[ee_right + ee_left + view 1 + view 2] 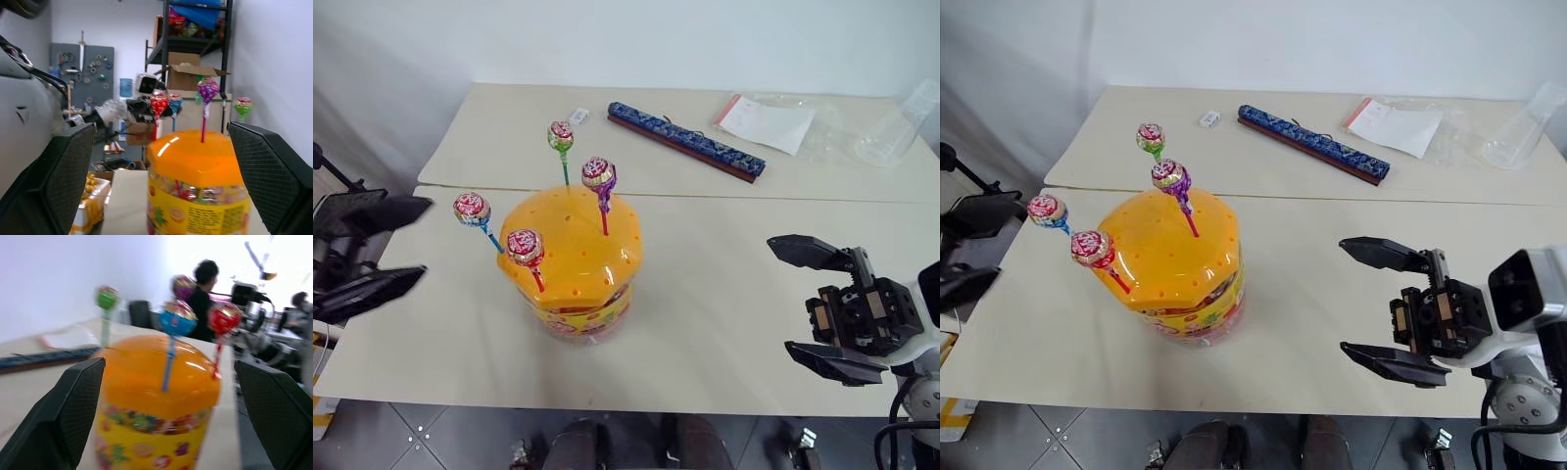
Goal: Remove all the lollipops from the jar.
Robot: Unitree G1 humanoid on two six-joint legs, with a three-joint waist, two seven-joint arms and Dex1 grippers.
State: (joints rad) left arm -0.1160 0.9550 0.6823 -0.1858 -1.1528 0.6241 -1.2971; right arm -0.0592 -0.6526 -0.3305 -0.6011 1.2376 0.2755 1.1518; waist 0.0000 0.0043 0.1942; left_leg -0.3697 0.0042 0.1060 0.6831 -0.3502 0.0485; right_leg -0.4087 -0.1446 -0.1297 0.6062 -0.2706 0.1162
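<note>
The jar (576,269), a round tub with an orange holed lid and a yellow label, stands on the table left of centre. Several lollipops stick up from its lid: a green-wrapped one (561,135) at the back, a purple one (598,173) on a red stick, one (471,208) on a blue stick leaning left, and one (525,247) on a red stick at the front. My left gripper (396,247) hovers open to the jar's left, pointing at it. Well off to the jar's right, my right gripper (783,299) is open too. Both are empty.
A long blue patterned box (685,142), a paper in a clear sleeve (764,122), a clear plastic bag (896,132) and a small white item (578,116) lie on the far table. People (203,284) sit in the background beyond the table.
</note>
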